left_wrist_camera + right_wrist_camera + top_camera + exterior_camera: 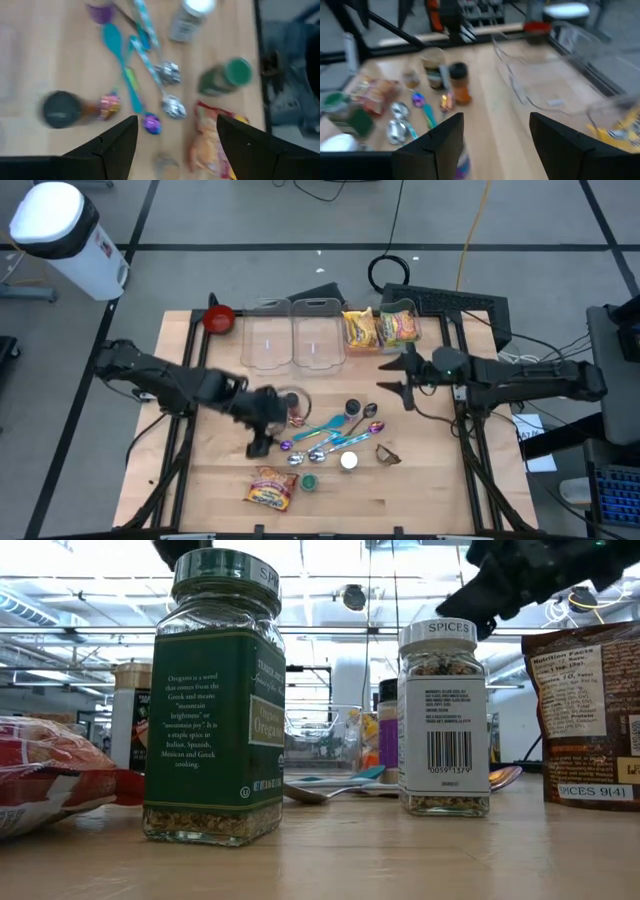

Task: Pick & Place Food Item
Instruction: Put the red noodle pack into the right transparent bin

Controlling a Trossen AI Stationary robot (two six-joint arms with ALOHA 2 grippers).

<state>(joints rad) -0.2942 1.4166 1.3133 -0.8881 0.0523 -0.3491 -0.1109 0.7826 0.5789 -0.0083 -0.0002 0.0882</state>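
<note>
An orange-and-red snack packet (270,488) lies flat near the table's front edge; it also shows in the left wrist view (210,145) and the low view (40,775). A green-lidded oregano jar (310,480) and a white-lidded spice jar (348,461) stand beside it. My left gripper (258,446) is open and empty above the table, just left of the spoons, with the packet ahead of its fingers (175,135). My right gripper (385,375) is open and empty above the table's right middle, pointing toward the table's left (495,130).
Several spoons (325,435), a dark-lidded jar (352,409) and a brown packet (387,453) lie mid-table. Two clear tubs (295,338), a tub of snack packets (382,328) and a red bowl (218,318) line the far edge.
</note>
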